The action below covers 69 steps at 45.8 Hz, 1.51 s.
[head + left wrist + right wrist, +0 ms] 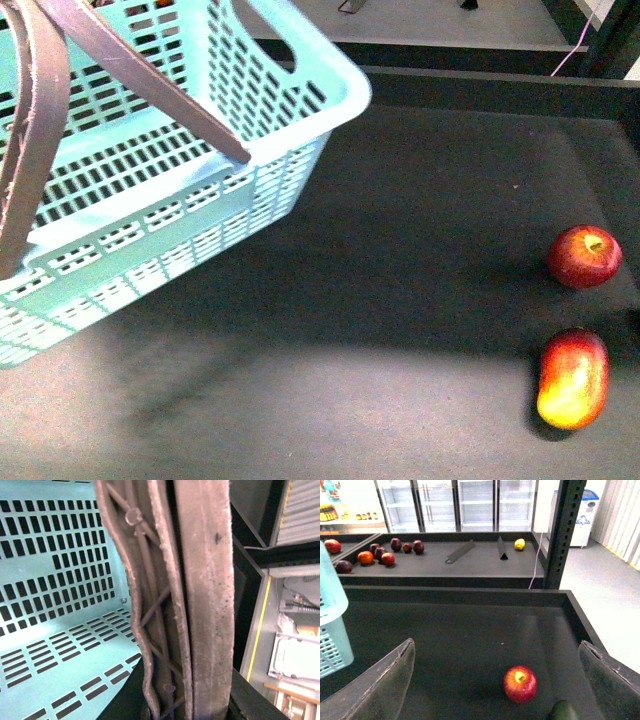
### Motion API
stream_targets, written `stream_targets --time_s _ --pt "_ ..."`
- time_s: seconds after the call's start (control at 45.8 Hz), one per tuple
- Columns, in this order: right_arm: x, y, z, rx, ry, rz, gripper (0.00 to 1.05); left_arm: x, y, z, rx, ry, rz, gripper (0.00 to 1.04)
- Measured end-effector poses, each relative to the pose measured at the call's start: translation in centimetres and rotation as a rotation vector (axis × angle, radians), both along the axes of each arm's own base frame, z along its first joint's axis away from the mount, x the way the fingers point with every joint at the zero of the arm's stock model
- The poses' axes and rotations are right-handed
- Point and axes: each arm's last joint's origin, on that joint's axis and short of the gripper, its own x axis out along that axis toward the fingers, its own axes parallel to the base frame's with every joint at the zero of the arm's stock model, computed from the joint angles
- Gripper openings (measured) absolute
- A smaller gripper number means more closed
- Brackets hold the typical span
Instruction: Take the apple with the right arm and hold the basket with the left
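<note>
The apple is small, round and deep red with a yellowish stem patch; it lies on the dark shelf at the right. In the right wrist view the apple lies ahead, between and beyond my right gripper's wide-open fingers. The turquoise basket hangs tilted at the upper left of the front view, off the shelf. My left gripper is shut on its two brown-grey handles; the basket's slotted inside shows below them. Neither arm shows in the front view.
An elongated red-and-yellow fruit lies just in front of the apple. A dark green thing shows near the apple in the right wrist view. A raised shelf rim runs behind, a black post stands at its right. A farther shelf holds several fruits.
</note>
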Motion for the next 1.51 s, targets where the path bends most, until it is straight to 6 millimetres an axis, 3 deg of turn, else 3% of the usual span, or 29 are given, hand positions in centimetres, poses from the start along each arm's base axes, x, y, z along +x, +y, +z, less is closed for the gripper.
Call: stream_targets --time_s 0.306,0.437,0.699,1.092,1.157,1.179,1.245,1.507 --pt "0.0 0.0 0.0 0.0 0.0 0.0 0.96 -2.3 -5.6 1.1 -0.029 -0.015 -0.232 0.19" --pt "0.0 0.0 0.0 0.0 0.0 0.0 0.96 -2.8 -6.8 1.2 -0.043 -0.011 -0.281 0.19" --pt "0.0 0.0 0.0 0.0 0.0 0.0 0.96 -3.7 -8.4 2.0 -0.08 -0.047 -0.379 0.19" --pt "0.0 0.0 0.0 0.0 0.0 0.0 0.96 -3.8 -8.5 2.1 -0.079 -0.054 -0.383 0.19" --pt "0.1 -0.1 -0.1 0.086 0.171 -0.089 0.96 -3.8 -8.5 2.1 -0.079 -0.054 -0.382 0.19" --pt "0.2 -0.4 -0.1 0.139 0.321 -0.17 0.96 -3.8 -8.5 2.1 -0.078 -0.055 -0.383 0.19" --pt "1.1 -1.2 -1.0 0.254 0.524 -0.287 0.96 -3.8 -8.5 2.1 -0.081 -0.055 -0.387 0.19" --pt "6.2 -3.6 -3.4 0.335 0.611 -0.367 0.96 -3.8 -8.5 2.2 -0.08 -0.057 -0.389 0.19"
